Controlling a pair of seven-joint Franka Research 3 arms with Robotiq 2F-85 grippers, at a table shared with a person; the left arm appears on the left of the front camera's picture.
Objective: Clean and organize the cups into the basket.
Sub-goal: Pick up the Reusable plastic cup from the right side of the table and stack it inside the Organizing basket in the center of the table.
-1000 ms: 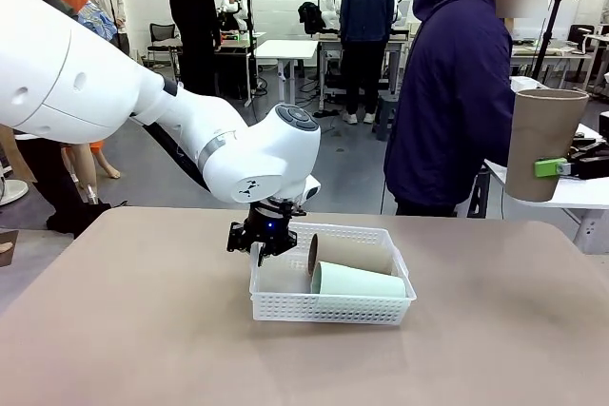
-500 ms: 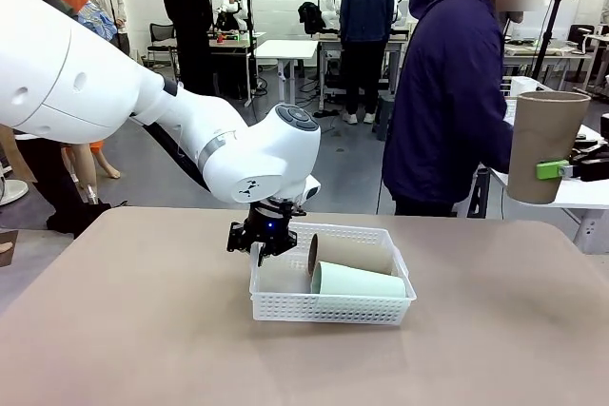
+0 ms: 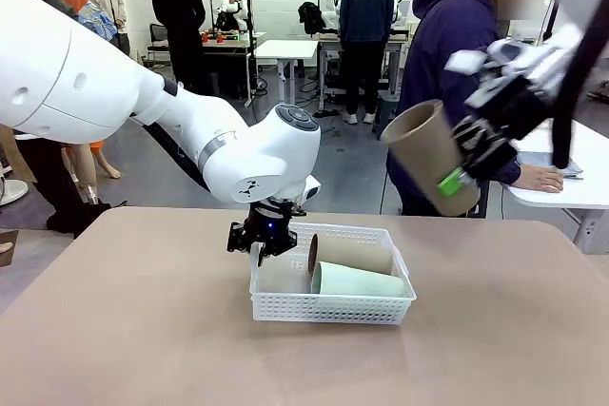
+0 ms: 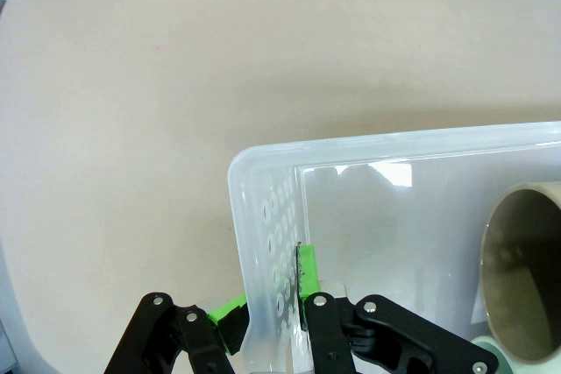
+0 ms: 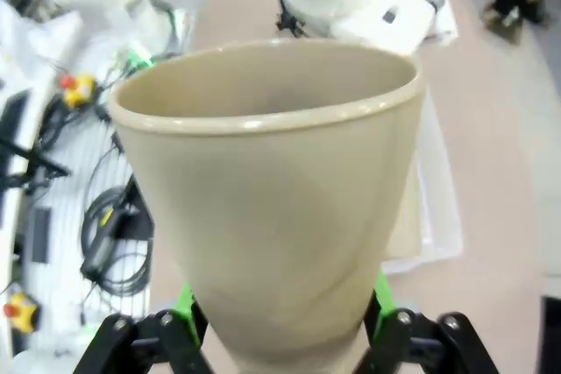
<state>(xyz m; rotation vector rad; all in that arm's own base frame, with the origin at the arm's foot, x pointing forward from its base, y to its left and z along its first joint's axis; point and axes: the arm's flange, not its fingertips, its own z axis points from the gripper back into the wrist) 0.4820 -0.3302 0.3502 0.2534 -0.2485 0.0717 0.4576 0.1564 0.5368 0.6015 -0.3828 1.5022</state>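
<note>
Front view: the left fingers (image 3: 259, 250) clamp the near-left wall of the shallow white lattice plastic basket (image 3: 333, 308) on the tan bench (image 3: 124, 330). Inside the basket lie a matte tan-brown tumbler (image 3: 350, 254) and a pale mint green tumbler (image 3: 360, 281). The right fingers (image 3: 455, 178) grip another tan-brown tumbler (image 3: 428, 154), tilted, high above open bench.

Left wrist view: the green pads (image 4: 307, 273) pinch the basket wall; bare bench lies beyond.

Right wrist view: the held tumbler sits between the pads (image 5: 186, 304).

No writing is readable.

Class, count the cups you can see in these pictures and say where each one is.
3. A tan cup and a green cup lie on their sides in the white basket. Another tan cup is held tilted in the air by the right gripper. None seems hidden.
</note>
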